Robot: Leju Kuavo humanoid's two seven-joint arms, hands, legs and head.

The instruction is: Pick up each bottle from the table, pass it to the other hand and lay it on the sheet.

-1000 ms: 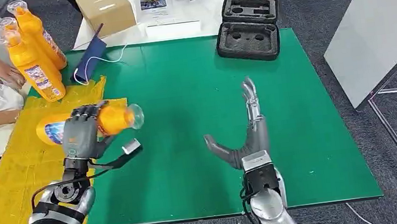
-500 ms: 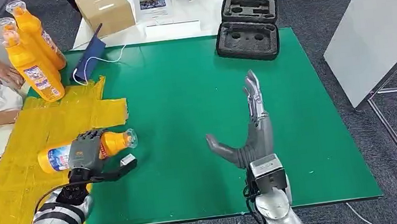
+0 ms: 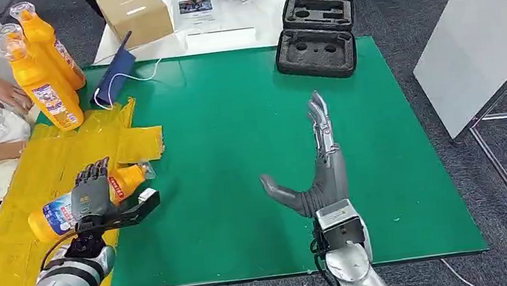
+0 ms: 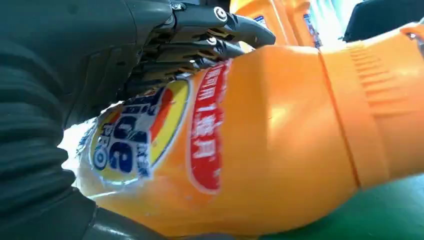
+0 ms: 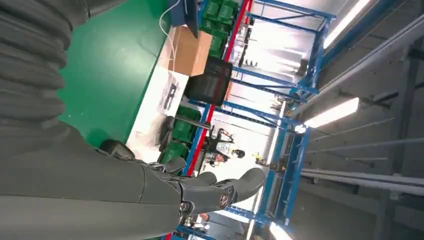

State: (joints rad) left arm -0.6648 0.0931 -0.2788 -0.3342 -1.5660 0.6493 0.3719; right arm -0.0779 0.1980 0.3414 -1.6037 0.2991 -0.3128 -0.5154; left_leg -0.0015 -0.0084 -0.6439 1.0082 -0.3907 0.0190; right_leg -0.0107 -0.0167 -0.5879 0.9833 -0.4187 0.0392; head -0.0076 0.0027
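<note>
Bright, even overhead light falls across the green surface (image 3: 237, 152) in the head view, leaving only soft, short shadows beneath the right robot hand (image 3: 316, 172). The picture is sharp at centre, slightly soft toward its corners. In the left wrist view, the orange bottle (image 4: 260, 145) sits too close for focus, its label blurred, a pale sheen on its shoulder. In the right wrist view, ceiling strip lights (image 5: 332, 112) blow out to white glare, and the background is hazy.
</note>
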